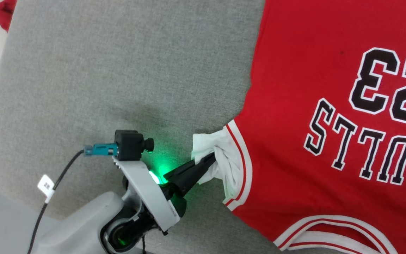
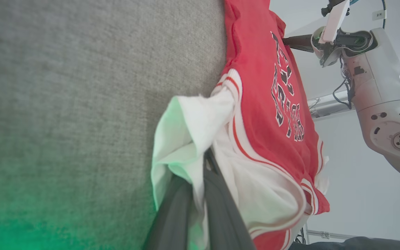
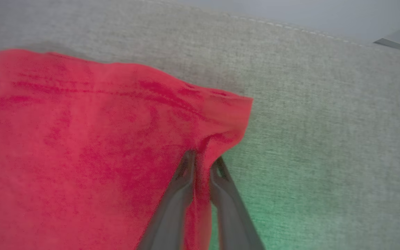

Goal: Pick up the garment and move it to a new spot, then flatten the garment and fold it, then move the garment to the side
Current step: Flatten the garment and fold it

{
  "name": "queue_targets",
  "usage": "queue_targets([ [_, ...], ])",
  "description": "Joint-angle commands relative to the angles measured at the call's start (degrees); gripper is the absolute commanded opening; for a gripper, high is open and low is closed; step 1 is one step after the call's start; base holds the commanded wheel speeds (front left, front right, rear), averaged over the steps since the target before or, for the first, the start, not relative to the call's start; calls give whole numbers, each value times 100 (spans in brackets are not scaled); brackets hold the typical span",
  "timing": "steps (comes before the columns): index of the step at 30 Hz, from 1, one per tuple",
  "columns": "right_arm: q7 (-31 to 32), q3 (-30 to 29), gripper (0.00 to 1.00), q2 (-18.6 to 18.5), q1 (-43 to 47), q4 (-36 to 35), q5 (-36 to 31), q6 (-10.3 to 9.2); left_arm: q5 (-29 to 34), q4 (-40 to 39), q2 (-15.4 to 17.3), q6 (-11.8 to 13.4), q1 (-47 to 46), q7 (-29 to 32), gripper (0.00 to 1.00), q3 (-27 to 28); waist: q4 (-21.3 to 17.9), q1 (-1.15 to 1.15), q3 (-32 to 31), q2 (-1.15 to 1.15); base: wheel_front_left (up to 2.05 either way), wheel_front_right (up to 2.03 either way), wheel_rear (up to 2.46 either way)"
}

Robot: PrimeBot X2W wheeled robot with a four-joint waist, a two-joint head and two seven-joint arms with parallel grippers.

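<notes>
On the head view's right, your red jersey shirt (image 1: pixel 294 106) with white sleeves and black "23" lies spread on grey woven fabric (image 1: pixel 118 70). Your left gripper (image 1: pixel 208 159) clamps a bunched white sleeve; your right gripper (image 3: pixel 201 163) pinches a red corner.

The shirt (image 1: pixel 294 106) is running off the head view's top, right and bottom edges, its number being cut short. The left gripper (image 1: pixel 210 158) is hiding its fingertips in the white sleeve (image 1: pixel 224 146), and a red cloth (image 1: pixel 4 12) past the cushion's (image 1: pixel 118 70) far left corner is being cropped.
</notes>
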Motion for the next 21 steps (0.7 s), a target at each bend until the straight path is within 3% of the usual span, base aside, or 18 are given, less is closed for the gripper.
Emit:
queue_targets([
  [1, -110, 63, 0, 131, 306, 194, 108, -4, -66, 424, 142, 114, 162, -41, 0, -65, -126, 0, -179, 0, 0, 0, 0],
  [5, -532, -37, 0, 242, 361, 103, 740, -4, -75, 387, 276, 112, 285, -237, 0, -81, -287, 0, -544, 0, 0, 0, 0],
  [10, -532, 659, 0, -132, 1066, -574, 1446, -4, -192, 310, 449, 90, 541, -483, 0, -57, -526, 0, -1028, 0, 0, 0, 0],
  [11, -447, 958, 0, -446, 1598, -1092, 1911, -4, -232, 265, 521, 73, 680, -606, 0, -46, -664, 0, -1227, 0, 0, 0, 0],
  [14, -370, 1145, 0, -937, 2541, -1953, 2510, -5, -261, 193, 646, 70, 847, -770, 0, -23, -876, 0, -1447, 0, 0, 0, 0],
  [15, -370, 1145, 0, -937, 2541, -1953, 2510, -5, -261, 193, 646, 70, 847, -770, 0, -23, -876, 0, -1447, 0, 0, 0, 0],
  [17, -346, 1090, 0, -1203, 3196, -2473, 2848, -5, -307, 170, 734, 70, 942, -853, 0, 13, -1030, 0, -1536, 0, 0, 0, 0],
  [21, -415, 675, 0, -1383, 4564, -3337, 3345, -5, -379, 170, 854, 70, 1042, -954, 0, 98, -1325, 0, -1642, 0, 0, 0, 0],
])
